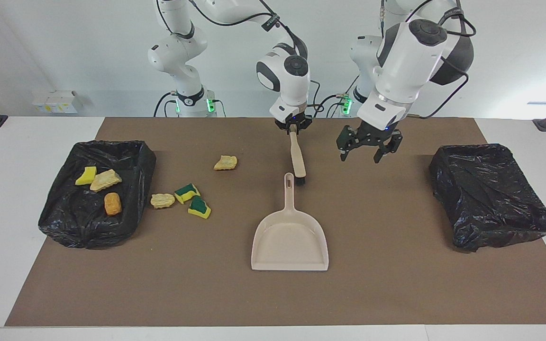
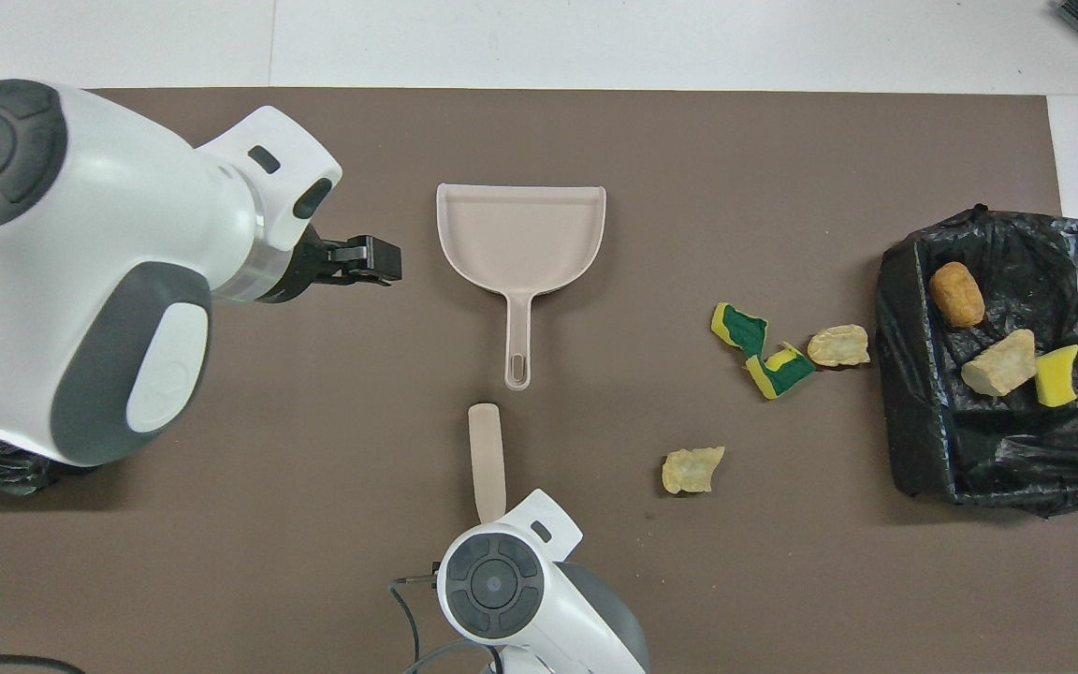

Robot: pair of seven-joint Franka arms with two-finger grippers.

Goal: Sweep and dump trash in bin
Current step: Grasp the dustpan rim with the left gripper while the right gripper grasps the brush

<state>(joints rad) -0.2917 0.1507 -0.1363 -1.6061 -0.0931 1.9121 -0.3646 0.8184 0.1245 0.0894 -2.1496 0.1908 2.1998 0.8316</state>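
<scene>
My right pincer point(image 1: 293, 130) pinches the brush handle point(image 1: 297, 156); I'd lift level. Left pincer point(image 1: 367, 149), spread, should descend squarely onto the dustpan handle point(image 1: 290, 192).

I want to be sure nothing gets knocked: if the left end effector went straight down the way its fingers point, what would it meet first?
Probably only the bare brown mat. The left end effector hangs open beside the brush, though depth is uncertain.

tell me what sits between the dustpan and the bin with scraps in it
Two green-and-yellow sponge pieces and a tan chunk lie on the mat between the dustpan and that bin; the overhead view shows it best.
</scene>
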